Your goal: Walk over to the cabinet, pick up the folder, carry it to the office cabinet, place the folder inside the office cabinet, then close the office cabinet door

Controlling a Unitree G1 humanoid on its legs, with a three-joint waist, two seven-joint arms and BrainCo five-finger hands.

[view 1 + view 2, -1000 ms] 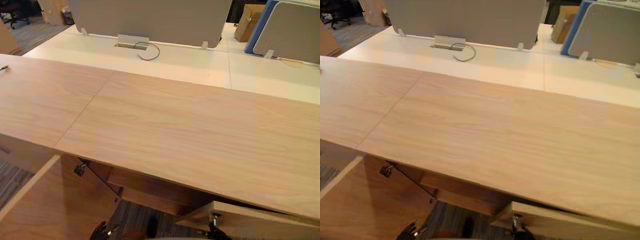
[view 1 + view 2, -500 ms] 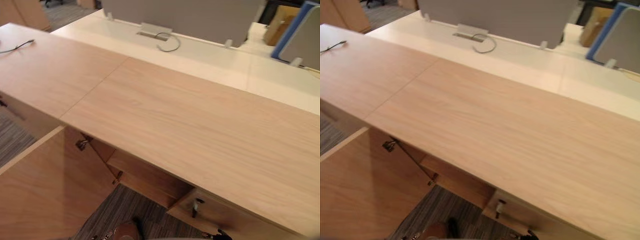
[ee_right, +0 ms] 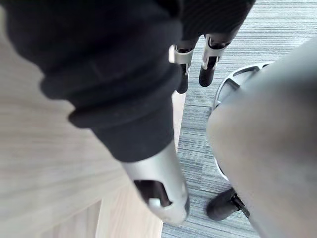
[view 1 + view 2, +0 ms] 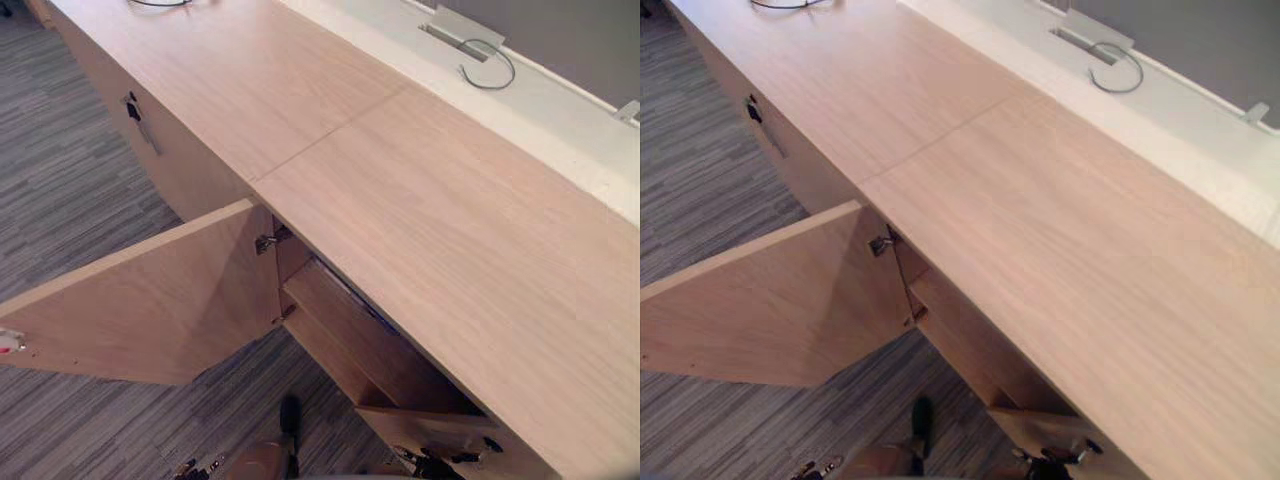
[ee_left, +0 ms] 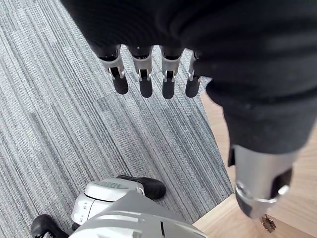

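The long light-wood office cabinet [image 4: 420, 220] runs across the eye views. Its left door [image 4: 150, 310] stands wide open over the carpet, and its right door [image 4: 430, 430] is partly open at the lower right. Between them an inner shelf [image 4: 360, 345] shows. A thin dark edge [image 4: 345, 292] lies just under the top; I cannot tell what it is. My left hand [image 5: 143, 74] hangs over the carpet with straight fingers and holds nothing. My right hand [image 3: 198, 62] hangs beside the wooden door, fingers relaxed and empty.
Grey striped carpet [image 4: 70, 200] covers the floor to the left. A key [image 4: 133, 108] sticks out of the neighbouring cabinet door. Behind the cabinet a white desk [image 4: 560, 130] carries a looped grey cable [image 4: 488, 62] and a grey divider panel [image 4: 580, 40].
The whole picture has swung left and down, so the camera has moved. The open left door and the carpet now show much more fully. Nothing on the cabinet has shifted.
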